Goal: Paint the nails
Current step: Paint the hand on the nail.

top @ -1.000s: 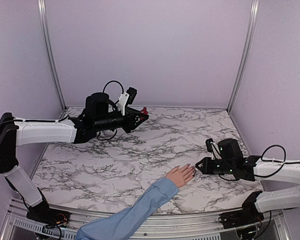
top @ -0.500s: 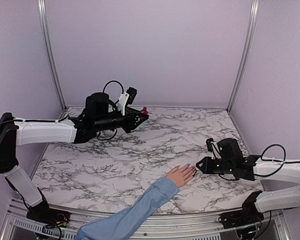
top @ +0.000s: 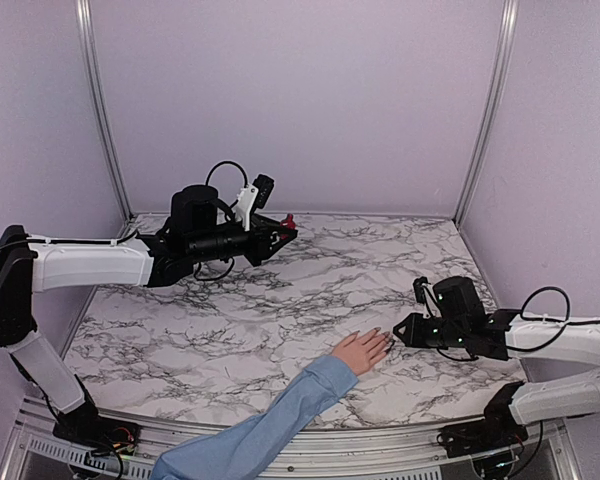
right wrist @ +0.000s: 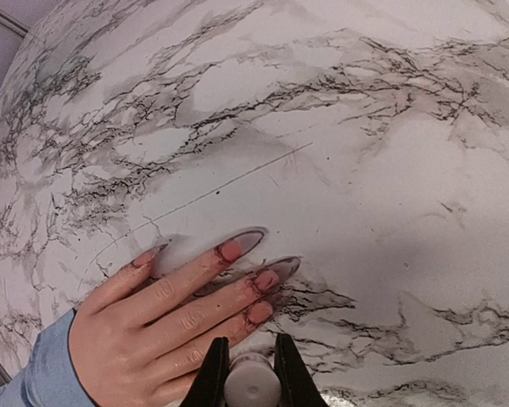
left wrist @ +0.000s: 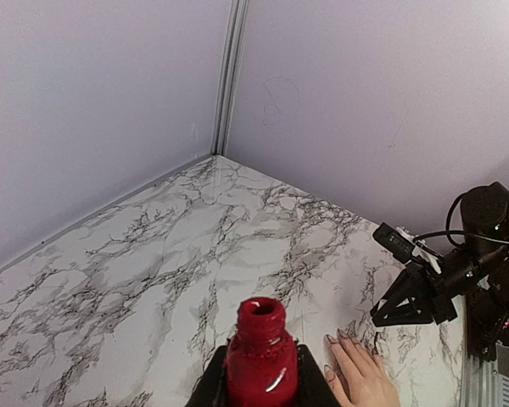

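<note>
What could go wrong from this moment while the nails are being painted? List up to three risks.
1. The left tool holds the uncapped red bottle above the marble table; a tilt could spill polish.
2. The right tool grips a whitish cap close over the hand, its tip hidden; it might smear skin instead of the nails.

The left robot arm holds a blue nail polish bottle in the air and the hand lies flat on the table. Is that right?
Not quite. The nail polish bottle is red, not blue; the left wrist view shows it. The left pincer does hold it in the air, and the hand lies flat on the table.
</note>
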Available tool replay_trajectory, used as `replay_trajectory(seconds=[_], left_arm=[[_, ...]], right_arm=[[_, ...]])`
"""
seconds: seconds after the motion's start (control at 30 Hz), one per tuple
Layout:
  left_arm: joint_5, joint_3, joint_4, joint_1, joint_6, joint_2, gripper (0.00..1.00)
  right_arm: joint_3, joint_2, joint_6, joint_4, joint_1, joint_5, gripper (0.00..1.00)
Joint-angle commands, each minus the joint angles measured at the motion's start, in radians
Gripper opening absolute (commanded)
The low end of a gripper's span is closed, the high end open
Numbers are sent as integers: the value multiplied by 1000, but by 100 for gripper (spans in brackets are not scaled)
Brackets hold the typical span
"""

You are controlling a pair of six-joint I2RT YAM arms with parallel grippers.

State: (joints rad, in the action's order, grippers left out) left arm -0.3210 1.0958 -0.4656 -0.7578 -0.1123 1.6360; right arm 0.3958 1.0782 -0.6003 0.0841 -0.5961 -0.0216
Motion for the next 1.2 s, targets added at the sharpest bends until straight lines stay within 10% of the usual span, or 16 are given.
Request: replay_trajectory(seconds=[0.0,1.17], left_arm=[[-4,22,-14,6,5,-7,0],[-9,18,-11,7,-1,-11,0]], right_arm=[[43,3,-15,17,-8,17,0],[41,-127,-13,5,-17,0,0]])
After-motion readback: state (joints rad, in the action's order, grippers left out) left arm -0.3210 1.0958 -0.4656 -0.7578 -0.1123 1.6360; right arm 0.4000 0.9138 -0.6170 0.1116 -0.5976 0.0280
